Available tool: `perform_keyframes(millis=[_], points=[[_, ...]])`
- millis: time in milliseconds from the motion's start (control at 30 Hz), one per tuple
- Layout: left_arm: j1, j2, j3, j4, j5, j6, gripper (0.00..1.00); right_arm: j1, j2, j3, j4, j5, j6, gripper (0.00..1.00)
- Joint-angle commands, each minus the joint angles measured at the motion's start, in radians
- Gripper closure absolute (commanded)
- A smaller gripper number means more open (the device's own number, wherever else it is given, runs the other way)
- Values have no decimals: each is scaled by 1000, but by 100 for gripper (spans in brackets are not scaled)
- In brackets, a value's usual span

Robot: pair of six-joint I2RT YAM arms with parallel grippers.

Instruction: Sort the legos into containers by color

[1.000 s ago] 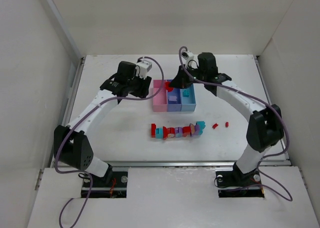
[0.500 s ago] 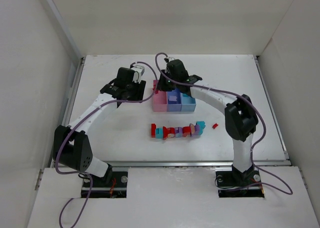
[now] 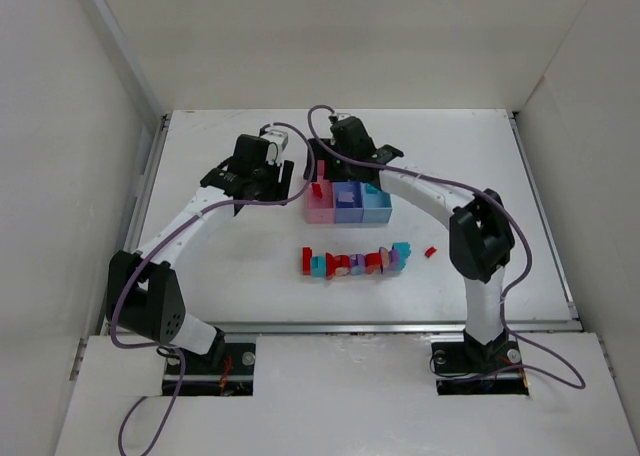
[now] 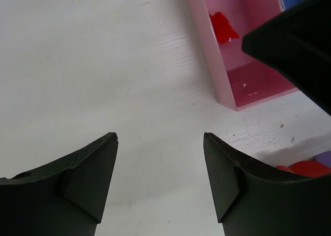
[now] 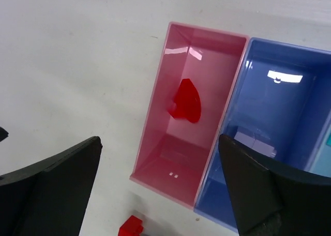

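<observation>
The containers stand joined at mid-table: a pink bin [image 3: 319, 212], a purple-blue bin [image 3: 347, 210] and a light blue bin [image 3: 376, 209]. My right gripper [image 3: 321, 171] [image 5: 160, 139] hangs open over the pink bin [image 5: 155, 158], where a red lego [image 5: 186, 100] [image 3: 318, 189] lies. My left gripper [image 3: 288, 182] [image 4: 160, 135] is open above bare table just left of the pink bin [image 4: 207, 44], nothing between its fingers. A row of red, purple and teal legos [image 3: 355, 263] lies in front of the bins. One red lego [image 3: 430, 251] sits apart to the right.
White walls close in the table on the left, back and right. The right arm's dark body [image 4: 300, 44] fills the upper right of the left wrist view. A red brick [image 5: 132, 228] from the row shows below the pink bin.
My right arm swung left from the bins' middle to over the pink bin and opened; a red lego now lies in the pink bin. My left gripper opened wider.
</observation>
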Motion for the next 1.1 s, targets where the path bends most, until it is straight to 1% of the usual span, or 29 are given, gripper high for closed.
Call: perform_keyframes(millis=[0, 67, 100, 167, 200, 233, 300, 333, 367, 400, 433, 467, 533, 567, 633, 733, 900, 1033, 1067], points=[[1, -45, 30, 27, -26, -1, 36, -2, -103, 70, -70, 59, -51, 0], [1, -45, 30, 27, -26, -1, 36, -31, -156, 61, -104, 70, -51, 0], [1, -45, 30, 27, -26, -1, 36, -75, -188, 47, -132, 80, -51, 0], [1, -45, 30, 27, -26, -1, 36, -131, -294, -28, -175, 112, -41, 0], [1, -45, 30, 27, -26, -1, 36, -190, -329, -61, -201, 164, -41, 2], [1, -45, 30, 38, -26, -10, 36, -224, -395, -144, -260, 189, -41, 4], [1, -45, 21, 38, -26, -10, 36, -298, -452, -241, -322, 252, -30, 5], [1, -45, 21, 38, -26, -10, 36, -383, -476, -296, -365, 242, -18, 10], [1, -45, 21, 48, -26, -10, 36, -439, -524, -406, -379, 213, -18, 14], [1, -45, 21, 48, -26, -10, 36, -492, -545, -459, -379, 174, -18, 17], [1, -45, 10, 48, -26, -10, 36, -578, -565, -508, -388, 104, -28, 21], [1, -45, 1, 58, -26, -10, 36, -606, -591, -590, -388, 84, -37, 27], [1, -45, 1, 67, -17, -10, 36, -620, -592, -641, -388, 83, -47, 34], [1, -45, 1, 67, -17, -10, 36, -620, -592, -658, -388, 96, -47, 40], [1, -45, 1, 67, -7, -10, 36, -629, -523, -681, -388, 108, -47, 45], [1, -36, 10, 67, 5, -1, 36, -642, -439, -669, -407, 99, -65, 45], [1, -36, 22, 67, 5, 9, 36, -642, -429, -688, -358, 165, -65, 45], [1, -36, 13, 67, 5, 9, 37, -642, -371, -697, -329, 150, -94, 45], [1, -36, 13, 67, 5, 9, 37, -642, -362, -697, -329, 139, -94, 47]])
